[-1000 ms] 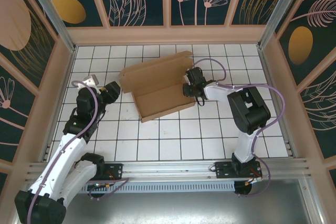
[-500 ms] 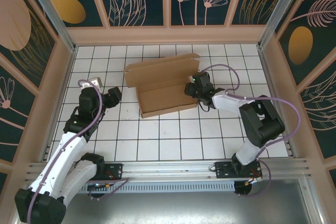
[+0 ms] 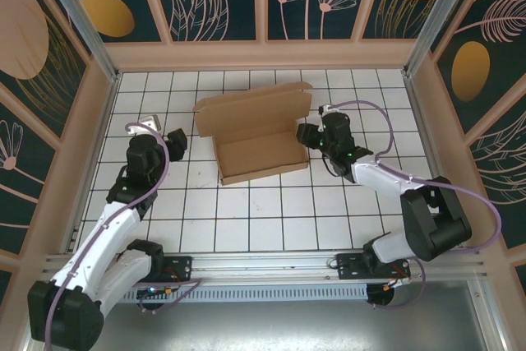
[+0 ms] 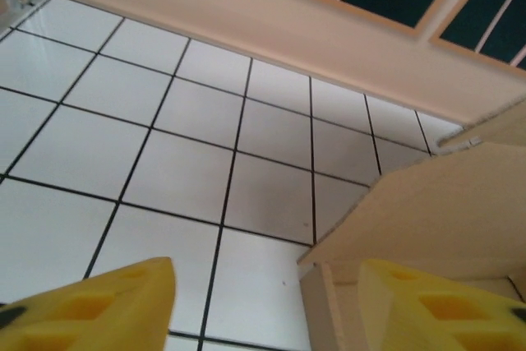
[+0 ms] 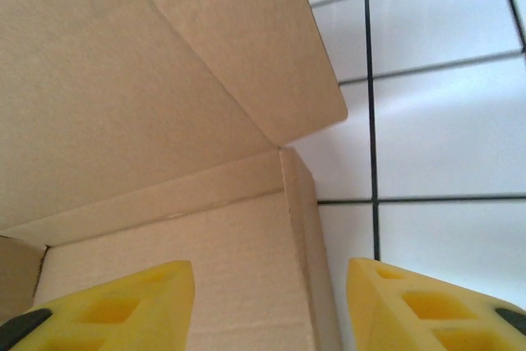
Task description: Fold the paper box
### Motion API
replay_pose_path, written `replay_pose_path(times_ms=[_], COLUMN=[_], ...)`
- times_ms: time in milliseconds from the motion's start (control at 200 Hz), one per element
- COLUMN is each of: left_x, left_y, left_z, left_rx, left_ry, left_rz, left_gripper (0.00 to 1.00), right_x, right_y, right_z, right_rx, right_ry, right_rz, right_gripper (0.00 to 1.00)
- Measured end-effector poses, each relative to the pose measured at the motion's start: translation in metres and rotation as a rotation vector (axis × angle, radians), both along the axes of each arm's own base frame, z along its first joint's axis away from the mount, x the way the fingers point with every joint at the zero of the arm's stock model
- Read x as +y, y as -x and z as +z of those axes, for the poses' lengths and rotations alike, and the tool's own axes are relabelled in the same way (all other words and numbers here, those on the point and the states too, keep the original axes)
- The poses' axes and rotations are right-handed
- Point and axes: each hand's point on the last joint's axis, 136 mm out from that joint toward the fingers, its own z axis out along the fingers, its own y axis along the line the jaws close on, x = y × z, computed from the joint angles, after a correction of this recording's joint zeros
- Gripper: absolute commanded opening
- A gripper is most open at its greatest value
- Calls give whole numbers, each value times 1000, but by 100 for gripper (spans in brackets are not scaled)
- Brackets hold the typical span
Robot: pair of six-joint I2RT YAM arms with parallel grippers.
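The paper box [image 3: 256,152] is a shallow brown cardboard tray on the tiled table, its lid [image 3: 253,109] standing up along the far side. My left gripper [image 3: 175,142] is open a little left of the box, apart from it. In the left wrist view the left gripper [image 4: 267,311] shows yellow fingers [image 4: 90,310] over bare tile, with the box's corner [image 4: 427,207] at the right. My right gripper [image 3: 306,135] is open at the box's right end. The right gripper [image 5: 267,302] is raised above the right side wall [image 5: 301,240] without closing on it; the lid's side flap [image 5: 246,47] hangs above.
White tiled table [image 3: 271,211] with free room in front of the box and at both sides. Beige-framed dark walls [image 3: 255,55] enclose the table at the back, left and right. The right arm's cable [image 3: 386,125] loops over the tiles behind it.
The box slid slightly right and squared up, its lid more upright. The right arm's elbow swung out to the right, its gripper staying at the box's end. The left gripper stayed left of the lid's corner.
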Motion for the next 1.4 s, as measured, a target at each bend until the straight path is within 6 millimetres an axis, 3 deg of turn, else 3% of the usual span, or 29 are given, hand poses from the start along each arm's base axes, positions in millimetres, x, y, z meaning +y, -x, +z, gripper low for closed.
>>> replay_pose_path(times_ms=[200, 320, 520, 686, 891, 1071, 1401], left_x=[0, -4, -13, -14, -12, -9, 8], left_y=[-27, -33, -21, -19, -14, -12, -12], left_z=[-19, -29, -27, -24, -25, -24, -2], left_rx=[60, 62, -6, -5, 15, 43, 6], left_ry=[-35, -25, 127, 227, 309, 306, 278], left_rz=[34, 23, 0, 26, 63, 89, 178], left_gripper=[59, 60, 60, 63, 64, 64, 63], right_x=[-1, 5, 21, 23, 22, 4, -7], right_y=[-6, -7, -32, -15, -7, 9, 8], right_z=[11, 14, -33, -65, -78, -99, -96], right_rx=[-77, -106, 87, 212, 258, 305, 287], right_ry=[59, 28, 77, 106, 81, 71, 10], right_rz=[33, 69, 145, 170, 94, -14, -149], right_gripper=[52, 52, 47, 38, 36, 28, 20])
